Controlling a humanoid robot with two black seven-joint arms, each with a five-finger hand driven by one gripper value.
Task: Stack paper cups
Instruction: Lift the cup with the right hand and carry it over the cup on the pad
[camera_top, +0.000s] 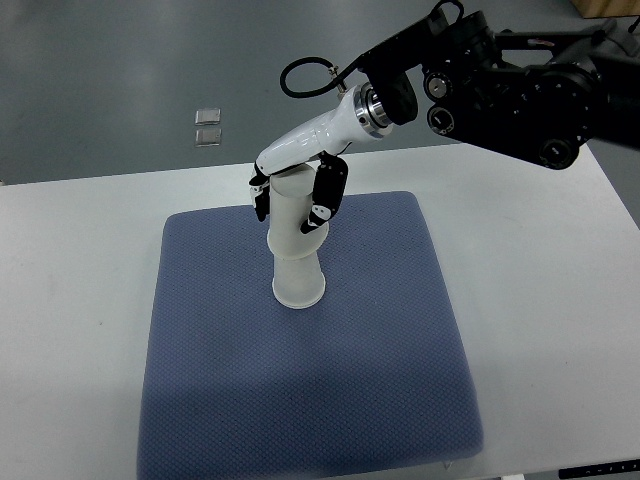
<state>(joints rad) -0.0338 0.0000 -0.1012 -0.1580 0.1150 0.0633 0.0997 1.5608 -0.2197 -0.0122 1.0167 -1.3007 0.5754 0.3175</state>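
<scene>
A stack of white paper cups (297, 270) stands upside down on the blue mat (310, 400), its wide rim resting on the fabric. My right hand (292, 195) reaches in from the upper right and is shut on the top cup (291, 205) of the stack. Black fingers (327, 192) wrap the cup's right side and a thumb tip shows on its left. The left arm does not show.
The mat lies on a white table (70, 280) with bare surface on both sides. Two small clear pieces (208, 125) lie on the grey floor beyond the table's far edge.
</scene>
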